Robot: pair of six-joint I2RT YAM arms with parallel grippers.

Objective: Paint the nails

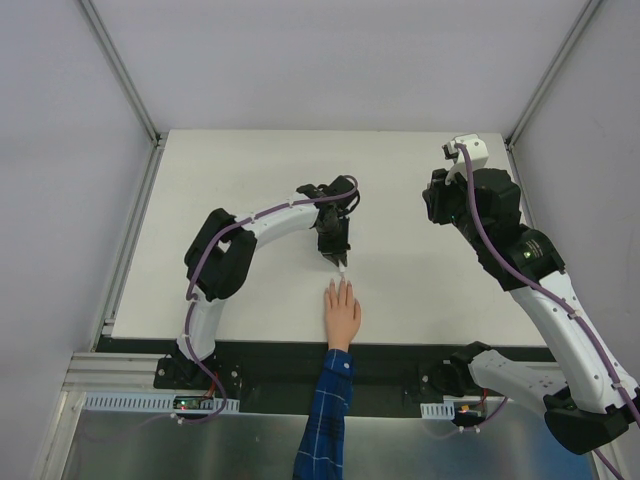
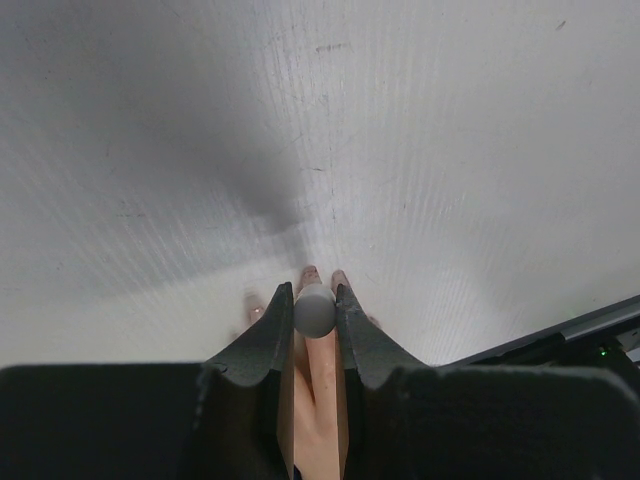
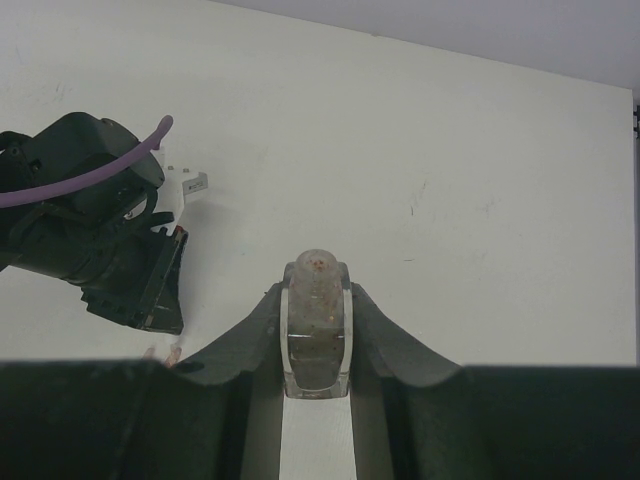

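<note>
Okay, we see the left claw pinched narrow on a whitish cap, pointing down just over the fingertips of the hand. The hand lies flat on the table near the front edge, with its plaid sleeve trailing off that edge. In the left wrist view the nails sit right under the cap; we cannot tell if anything touches them. The right claw is clamped on a small bottle at the table's far right, well apart from the hand.
</note>
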